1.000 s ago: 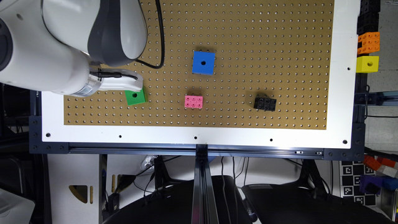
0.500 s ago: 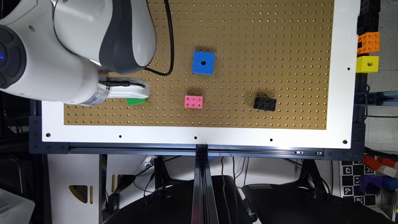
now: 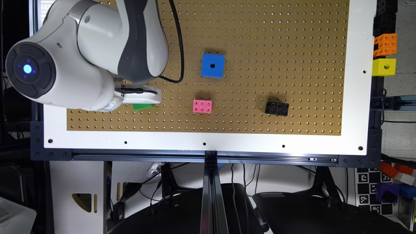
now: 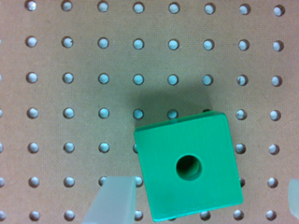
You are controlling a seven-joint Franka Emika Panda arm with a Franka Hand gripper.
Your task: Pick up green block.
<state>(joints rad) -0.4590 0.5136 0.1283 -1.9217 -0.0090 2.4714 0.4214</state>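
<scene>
The green block (image 4: 187, 165), a bright green cube with a round dark hole in its top, rests on the brown pegboard (image 4: 93, 70). My gripper (image 4: 204, 198) is open and straddles it, one pale finger (image 4: 114, 200) close beside one side of it and the other finger (image 4: 294, 193) well clear of the opposite side. In the exterior view the white gripper (image 3: 143, 97) hangs over the green block (image 3: 142, 106), of which a thin strip shows near the board's lower left.
A blue cube (image 3: 212, 65) with a hole, a pink brick (image 3: 202, 106) and a black brick (image 3: 277, 108) lie on the pegboard (image 3: 260, 32) toward the exterior view's right. Yellow (image 3: 384, 67) and orange (image 3: 385, 44) blocks sit off its right edge.
The arm has swung further over the board and the gripper has come over the green block, which now shows as a thin strip instead of a whole cube.
</scene>
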